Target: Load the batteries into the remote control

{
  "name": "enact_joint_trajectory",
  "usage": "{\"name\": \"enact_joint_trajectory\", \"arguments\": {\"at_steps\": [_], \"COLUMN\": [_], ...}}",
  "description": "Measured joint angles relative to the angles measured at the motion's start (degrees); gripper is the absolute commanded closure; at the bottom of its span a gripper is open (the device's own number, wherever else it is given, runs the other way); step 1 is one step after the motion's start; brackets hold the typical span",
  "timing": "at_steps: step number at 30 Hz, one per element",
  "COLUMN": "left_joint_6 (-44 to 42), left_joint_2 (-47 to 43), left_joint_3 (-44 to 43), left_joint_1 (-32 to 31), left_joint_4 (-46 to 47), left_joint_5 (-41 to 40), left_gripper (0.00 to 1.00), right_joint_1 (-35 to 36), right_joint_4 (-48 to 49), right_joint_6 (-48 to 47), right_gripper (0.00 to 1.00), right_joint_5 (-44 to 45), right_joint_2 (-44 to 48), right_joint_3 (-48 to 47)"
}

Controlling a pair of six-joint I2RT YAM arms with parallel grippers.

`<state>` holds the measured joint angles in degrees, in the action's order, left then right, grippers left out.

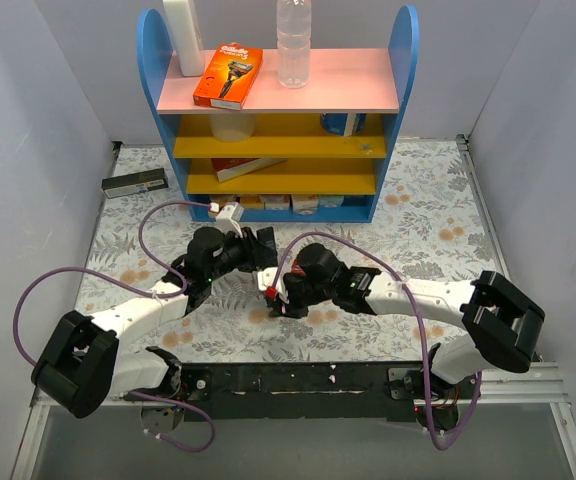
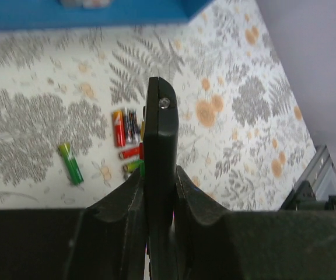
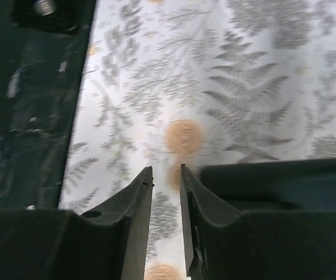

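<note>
My left gripper (image 2: 158,185) is shut on the remote control (image 2: 159,131), a slim black bar held edge-on and pointing away from the wrist, above the floral table. Below it lie the batteries: a red one (image 2: 118,128) and a dark one (image 2: 130,124) side by side, a short red one (image 2: 129,154), a yellow-green one (image 2: 131,167), and a thin green one (image 2: 71,164) apart to the left. My right gripper (image 3: 166,175) is open by a narrow gap with nothing between its fingers, low over the cloth. In the top view both grippers (image 1: 258,250) (image 1: 274,298) meet at the table's middle.
A blue shelf unit (image 1: 278,150) stands at the back with an orange package (image 1: 227,76) and a clear bottle (image 1: 293,40) on top. A dark flat box with a pale label (image 1: 134,182) lies at the back left. The black base rail (image 1: 288,380) runs along the near edge.
</note>
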<state>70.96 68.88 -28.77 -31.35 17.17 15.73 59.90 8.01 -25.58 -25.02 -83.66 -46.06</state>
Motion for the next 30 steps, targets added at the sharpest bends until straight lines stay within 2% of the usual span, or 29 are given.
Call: {"name": "enact_joint_trajectory", "arguments": {"at_steps": [6,12,13,14,20,30], "left_joint_6": [-0.81,-1.7,-1.79,-1.92,-1.95,-1.95], "left_joint_2": [-0.48,-2.1,-3.1,-3.8,-7.08,-9.01], "left_joint_3": [-0.98,-0.7,-0.44,-0.26,0.24,0.2], "left_joint_1": [0.52,0.52,0.52,0.52,0.52,0.5], "left_joint_4": [5.79,5.2,5.03,4.92,2.75,-1.46], "left_joint_5": [-2.8,-2.8,-2.62,-2.38,1.49,3.48], "left_gripper": [1.0,1.0,1.0,1.0,1.0,1.0], "right_joint_1": [2.43,2.19,2.05,1.99,1.84,1.84], "right_joint_4": [-4.59,-5.33,-5.29,-5.05,-3.28,-3.54], "right_joint_6": [1.66,3.61,3.98,4.2,3.06,-1.36], "right_gripper": [0.64,0.55,0.52,0.4,0.21,0.2], "right_joint_5": [-3.23,2.21,3.52,4.74,8.61,11.23], "right_joint_2": [0.04,4.59,6.34,8.17,13.66,9.49], "right_joint_3": [0.07,1.6,2.03,2.45,3.89,2.23]}}
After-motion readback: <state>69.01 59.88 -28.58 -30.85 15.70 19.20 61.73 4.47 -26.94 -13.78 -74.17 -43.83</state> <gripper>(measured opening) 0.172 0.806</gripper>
